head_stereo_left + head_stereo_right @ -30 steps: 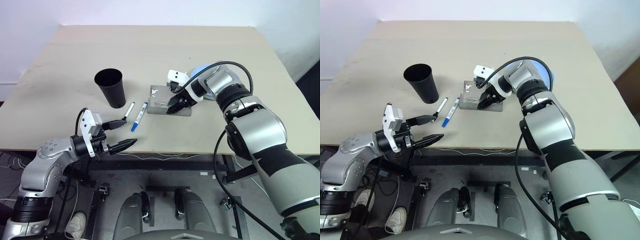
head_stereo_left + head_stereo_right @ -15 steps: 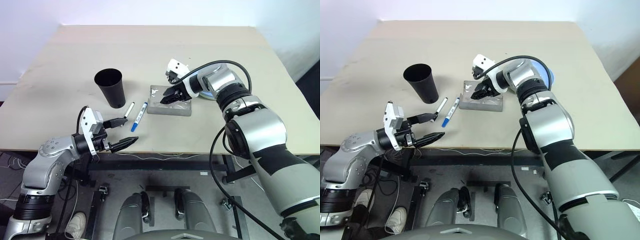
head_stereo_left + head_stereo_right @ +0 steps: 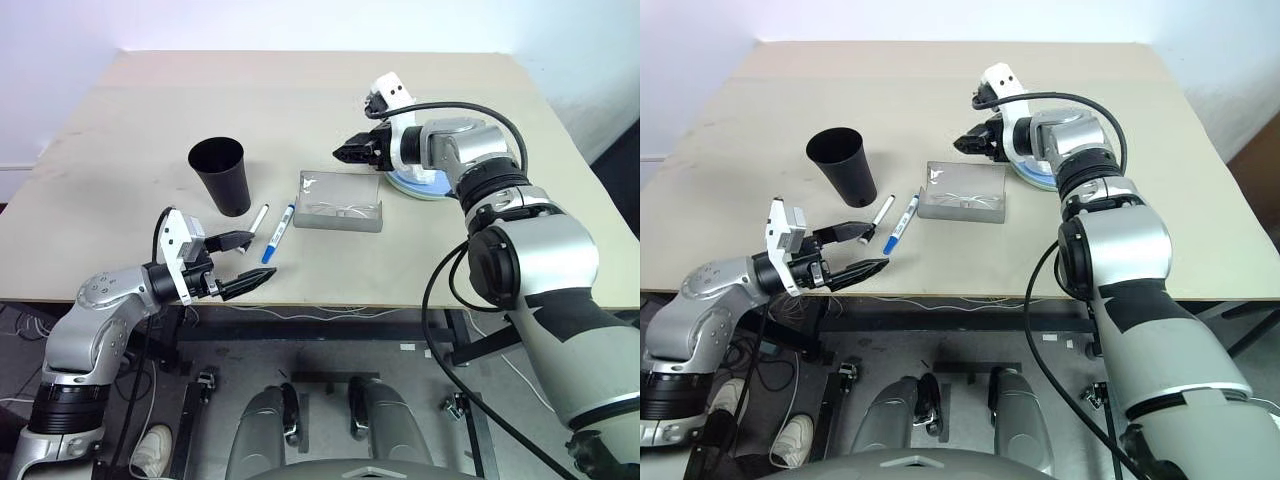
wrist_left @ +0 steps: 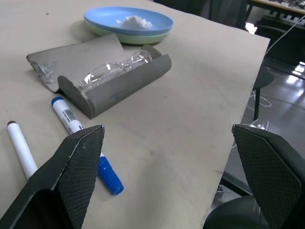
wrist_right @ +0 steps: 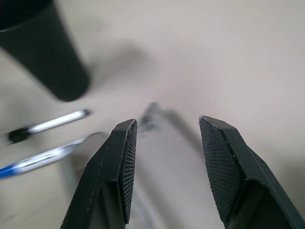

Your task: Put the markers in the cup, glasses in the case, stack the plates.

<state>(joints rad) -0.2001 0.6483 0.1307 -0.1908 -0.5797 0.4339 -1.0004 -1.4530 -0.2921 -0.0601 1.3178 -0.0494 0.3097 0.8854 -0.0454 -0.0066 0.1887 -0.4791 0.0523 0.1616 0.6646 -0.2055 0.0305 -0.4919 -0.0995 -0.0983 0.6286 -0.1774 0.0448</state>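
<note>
The grey case (image 3: 340,201) lies open mid-table with the clear glasses (image 4: 116,70) inside it. My right gripper (image 3: 343,153) hovers open above the table just beyond the case, with nothing between its fingers. The black cup (image 3: 221,174) stands upright to the left. Two markers lie between cup and case, one black-capped (image 3: 258,220), one blue-capped (image 3: 279,233). The light blue plate (image 4: 107,17) sits on the pale green plate (image 4: 145,38) right of the case. My left gripper (image 3: 260,260) is wide open near the table's front edge, just short of the markers.
A crumpled white tissue (image 4: 135,22) rests on the blue plate. The right forearm and its cable reach over the plates. The table's far half and left side are bare, and its front edge runs just below the left gripper.
My right gripper has lifted out of the case and swung away to the far side of it, leaving the glasses lying inside. The left arm has stayed put.
</note>
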